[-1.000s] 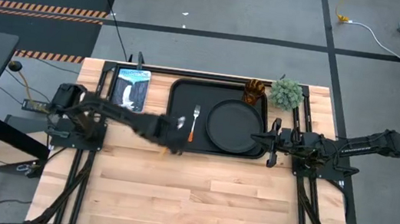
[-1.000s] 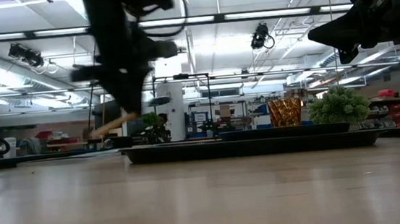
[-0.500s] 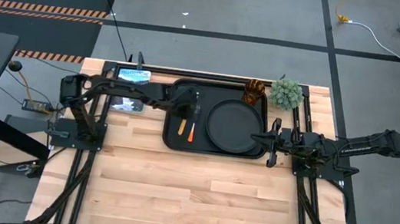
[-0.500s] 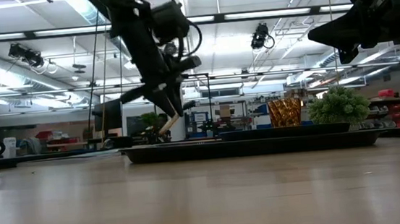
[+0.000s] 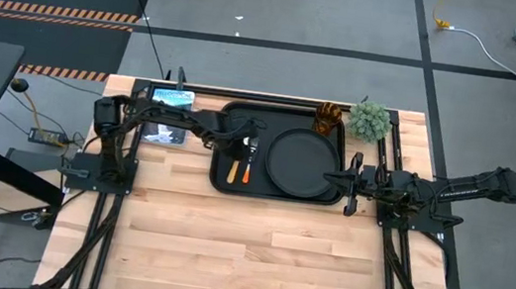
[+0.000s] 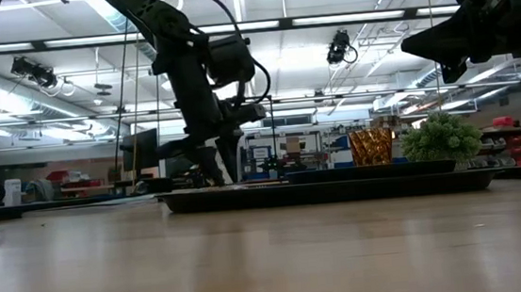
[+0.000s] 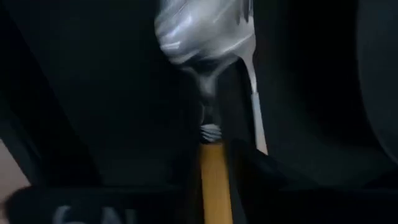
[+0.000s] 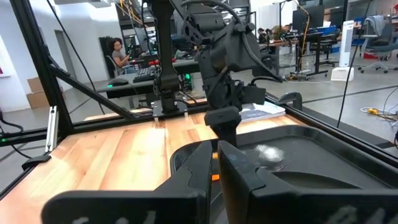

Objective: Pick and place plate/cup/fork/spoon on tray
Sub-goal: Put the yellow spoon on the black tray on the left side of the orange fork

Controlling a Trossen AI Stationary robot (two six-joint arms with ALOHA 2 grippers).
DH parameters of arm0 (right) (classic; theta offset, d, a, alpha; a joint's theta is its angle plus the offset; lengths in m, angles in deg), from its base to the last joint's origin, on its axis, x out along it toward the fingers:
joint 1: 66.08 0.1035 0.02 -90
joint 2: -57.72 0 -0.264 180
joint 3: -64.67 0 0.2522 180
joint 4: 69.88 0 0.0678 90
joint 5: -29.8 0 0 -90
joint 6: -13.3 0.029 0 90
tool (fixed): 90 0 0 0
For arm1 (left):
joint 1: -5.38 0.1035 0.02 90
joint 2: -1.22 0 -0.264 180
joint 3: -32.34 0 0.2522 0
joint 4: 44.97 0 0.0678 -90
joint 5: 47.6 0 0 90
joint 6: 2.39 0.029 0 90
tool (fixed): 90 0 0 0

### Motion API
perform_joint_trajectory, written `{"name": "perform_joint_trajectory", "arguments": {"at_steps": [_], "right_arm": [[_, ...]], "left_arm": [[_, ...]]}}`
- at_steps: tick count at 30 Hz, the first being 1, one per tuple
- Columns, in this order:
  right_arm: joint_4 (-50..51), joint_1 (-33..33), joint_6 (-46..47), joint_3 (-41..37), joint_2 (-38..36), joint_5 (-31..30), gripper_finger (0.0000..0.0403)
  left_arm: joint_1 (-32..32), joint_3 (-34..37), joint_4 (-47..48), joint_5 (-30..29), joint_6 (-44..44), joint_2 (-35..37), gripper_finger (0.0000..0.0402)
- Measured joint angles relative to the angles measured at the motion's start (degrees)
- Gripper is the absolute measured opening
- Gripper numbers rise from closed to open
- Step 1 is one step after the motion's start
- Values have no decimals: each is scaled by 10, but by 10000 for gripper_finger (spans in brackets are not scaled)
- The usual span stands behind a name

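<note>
The black tray [image 5: 234, 113] lies at the table's far middle. In it are the round black plate [image 5: 304, 163], the amber cup [image 5: 328, 119] at the far right corner, and the fork [image 5: 249, 158] left of the plate. My left gripper [image 5: 240, 149] is low over the tray's left part, shut on the spoon [image 5: 233, 169], which lies just left of the fork. In the left wrist view the spoon's bowl [image 7: 199, 31] and the fork's neck [image 7: 254, 87] show side by side. My right gripper [image 5: 346, 181] waits shut at the tray's right edge. My left gripper pinches the spoon's orange handle [image 7: 214, 165] between its two fingers, close to the metal neck. The fingers come from above, slanting from the table's left. The bowl points to the far side and the handle's free end [image 5: 232, 173] to the near side. The spoon lies about level beside the fork.
A small green plant [image 5: 369, 119] stands off the tray's far right corner. A blue-and-white package [image 5: 170, 113] lies left of the tray, under my left arm. Bare wood stretches along the table's near half [image 5: 255, 244].
My left gripper has gone from the tray's near left corner toward the far edge and right into the tray, then down. The spoon, which hung slanting below the fingers, now lies beside the fork.
</note>
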Motion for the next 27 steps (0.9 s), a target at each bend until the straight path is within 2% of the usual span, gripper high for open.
{"name": "perform_joint_trajectory", "arguments": {"at_steps": [4,7,12,18,27], "right_arm": [[0,0,0,0,0,0,34],[0,0,0,0,0,0,34],[0,0,0,0,0,0,34],[0,0,0,0,0,0,34],[0,0,0,0,0,0,34]], "left_arm": [[10,0,2,-8,0,0,161],[20,-3,2,-12,17,0,185],[21,-20,1,-60,40,0,191],[18,-23,6,-64,40,0,185],[-11,-24,-11,-80,58,-11,213]]}}
